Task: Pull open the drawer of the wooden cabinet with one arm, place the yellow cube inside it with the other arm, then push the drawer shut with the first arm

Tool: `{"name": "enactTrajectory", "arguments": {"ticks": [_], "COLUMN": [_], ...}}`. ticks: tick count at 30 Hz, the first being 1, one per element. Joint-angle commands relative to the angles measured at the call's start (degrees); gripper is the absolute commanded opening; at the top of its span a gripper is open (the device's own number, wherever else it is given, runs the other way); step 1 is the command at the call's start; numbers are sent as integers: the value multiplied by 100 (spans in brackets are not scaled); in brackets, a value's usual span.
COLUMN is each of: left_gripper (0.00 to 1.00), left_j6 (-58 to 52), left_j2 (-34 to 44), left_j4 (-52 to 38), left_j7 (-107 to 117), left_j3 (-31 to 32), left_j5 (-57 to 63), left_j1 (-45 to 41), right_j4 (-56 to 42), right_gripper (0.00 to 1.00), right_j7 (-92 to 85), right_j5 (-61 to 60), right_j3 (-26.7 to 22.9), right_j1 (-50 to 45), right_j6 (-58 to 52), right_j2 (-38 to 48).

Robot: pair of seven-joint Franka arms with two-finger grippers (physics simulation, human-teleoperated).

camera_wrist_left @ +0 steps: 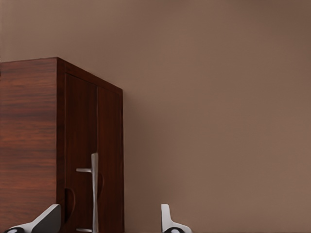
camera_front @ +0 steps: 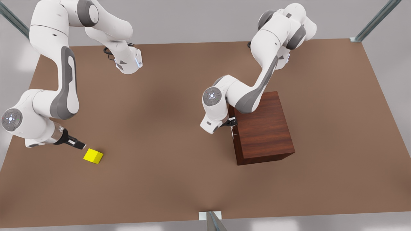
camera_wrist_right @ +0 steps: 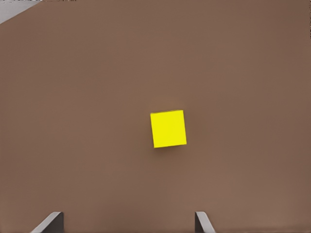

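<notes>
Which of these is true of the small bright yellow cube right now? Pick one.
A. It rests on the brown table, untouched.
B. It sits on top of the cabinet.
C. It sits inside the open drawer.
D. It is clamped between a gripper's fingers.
A: the small bright yellow cube lies on the brown table, apart from the open right gripper, whose fingers sit short of it.

Hidden from me, front view: the wooden cabinet has its rear top corner covered by an arm; the left pincer is too small to read its gap. Left wrist view: the handle is cut off at the picture's edge, the fingertips too.
</notes>
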State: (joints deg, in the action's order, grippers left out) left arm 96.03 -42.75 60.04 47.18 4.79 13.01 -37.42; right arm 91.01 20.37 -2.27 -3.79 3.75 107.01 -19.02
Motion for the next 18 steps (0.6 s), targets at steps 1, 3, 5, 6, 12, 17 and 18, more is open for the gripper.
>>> {"name": "enactTrajectory", "arguments": {"ticks": [1, 3, 5, 6, 12, 17, 18], "left_gripper": [100, 100, 100, 100, 100, 100, 100], "left_j6": [-22, -40, -31, -31, -66, -49, -49], "left_j2": [-31, -40, -198, -216, -286, -435, -453], "left_j4": [8, 8, 8, 8, 16, 16, 25], "left_j7": [714, 425, 205, 187, 2, -50, -121], "left_j3": [-4, -4, -4, -4, -4, -4, -4], "left_j5": [79, 88, 246, 255, 360, 554, 563], "left_j1": [-11, -2, -2, -2, -2, -2, -2], "right_j4": [-4, -4, -4, -13, -303, -338, -338], "right_gripper": [100, 100, 100, 100, 100, 100, 100], "right_j7": [1145, 1145, 1162, 1180, 1171, 1171, 1171], "right_j5": [7, 7, -37, -37, -63, -55, -55], "right_j3": [2, 2, -7, -7, -7, -7, -7], "right_j1": [2, 2, 20, 20, 11, 20, 20], "right_j6": [66, 66, 57, 57, -101, -92, -92], "right_j2": [-5, -23, -32, -32, 3, -5, -14]}}
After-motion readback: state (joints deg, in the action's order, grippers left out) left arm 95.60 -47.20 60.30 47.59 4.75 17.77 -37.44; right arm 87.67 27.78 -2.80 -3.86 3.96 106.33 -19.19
